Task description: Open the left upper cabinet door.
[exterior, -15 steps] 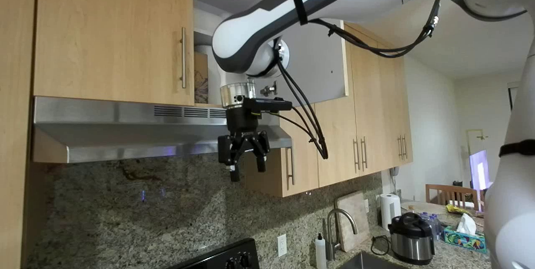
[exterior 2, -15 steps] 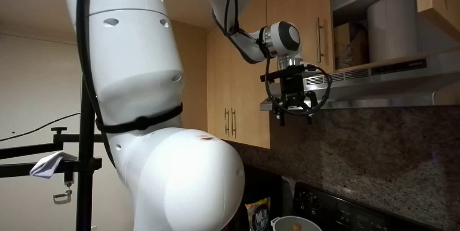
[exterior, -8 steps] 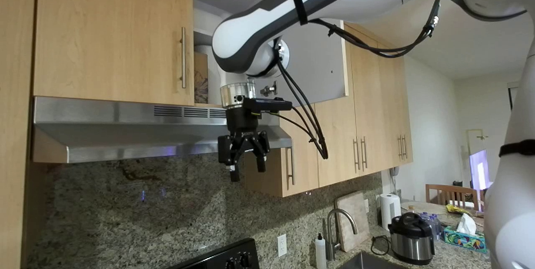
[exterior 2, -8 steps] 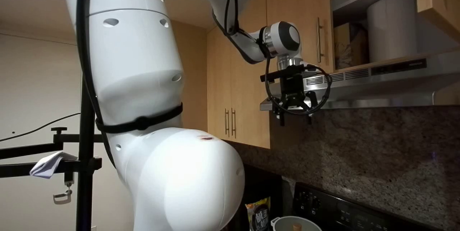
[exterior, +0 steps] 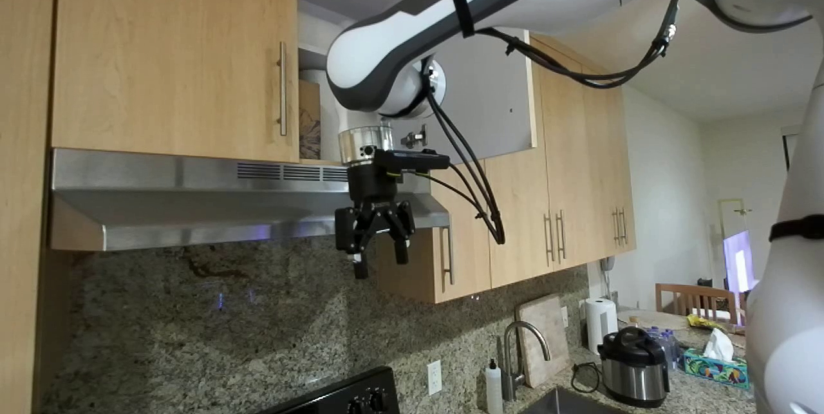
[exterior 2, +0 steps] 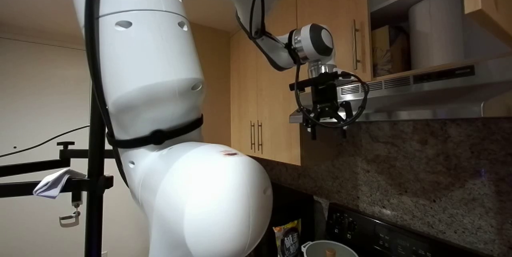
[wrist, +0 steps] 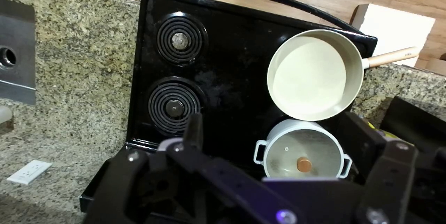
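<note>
The left upper cabinet door (exterior: 174,53) is a wide light maple panel above the range hood, and it looks shut. Its slim silver bar handle (exterior: 282,89) stands upright near the edge beside the open compartment. In an exterior view the door (exterior 2: 332,13) and its handle (exterior 2: 355,45) also show. My gripper (exterior: 381,261) points down, open and empty, below and to the side of the handle, in front of the hood. It also shows in an exterior view (exterior 2: 329,133). In the wrist view the open fingers (wrist: 275,123) are spread above the stove; the door is out of view there.
The neighbouring door (exterior: 479,98) stands open, its grey inner face behind my wrist. The steel hood (exterior: 193,176) is close behind the gripper. Below are the black stove (wrist: 226,77), a pan (wrist: 310,77) and a lidded pot (wrist: 296,147). Cables (exterior: 476,188) hang from the wrist.
</note>
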You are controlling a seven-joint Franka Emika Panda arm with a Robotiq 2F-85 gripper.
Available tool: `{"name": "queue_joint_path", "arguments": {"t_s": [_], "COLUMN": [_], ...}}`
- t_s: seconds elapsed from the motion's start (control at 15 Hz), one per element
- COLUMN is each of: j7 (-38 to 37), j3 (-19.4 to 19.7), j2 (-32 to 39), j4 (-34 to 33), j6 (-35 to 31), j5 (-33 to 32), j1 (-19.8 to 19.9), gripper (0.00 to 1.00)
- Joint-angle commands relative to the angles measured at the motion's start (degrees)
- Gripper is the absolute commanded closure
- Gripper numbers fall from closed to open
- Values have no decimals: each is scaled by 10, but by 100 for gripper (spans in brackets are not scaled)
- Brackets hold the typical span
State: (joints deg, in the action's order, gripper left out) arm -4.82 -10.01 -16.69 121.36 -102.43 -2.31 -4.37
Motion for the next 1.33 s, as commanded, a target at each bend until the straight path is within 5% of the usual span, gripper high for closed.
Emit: {"name": "queue_joint_path", "arguments": {"t_s": [0.0, 1.0, 1.27], "j7": [5, 21, -3], "j3": [4, -12, -26], "j2": [-13, -107, -107], "j4": [1, -86, -110], "j6": [3, -16, -125], "j5": [-9, -100, -96], "j1": [-13, -27, -31], "gripper": [0, 0, 0]}}
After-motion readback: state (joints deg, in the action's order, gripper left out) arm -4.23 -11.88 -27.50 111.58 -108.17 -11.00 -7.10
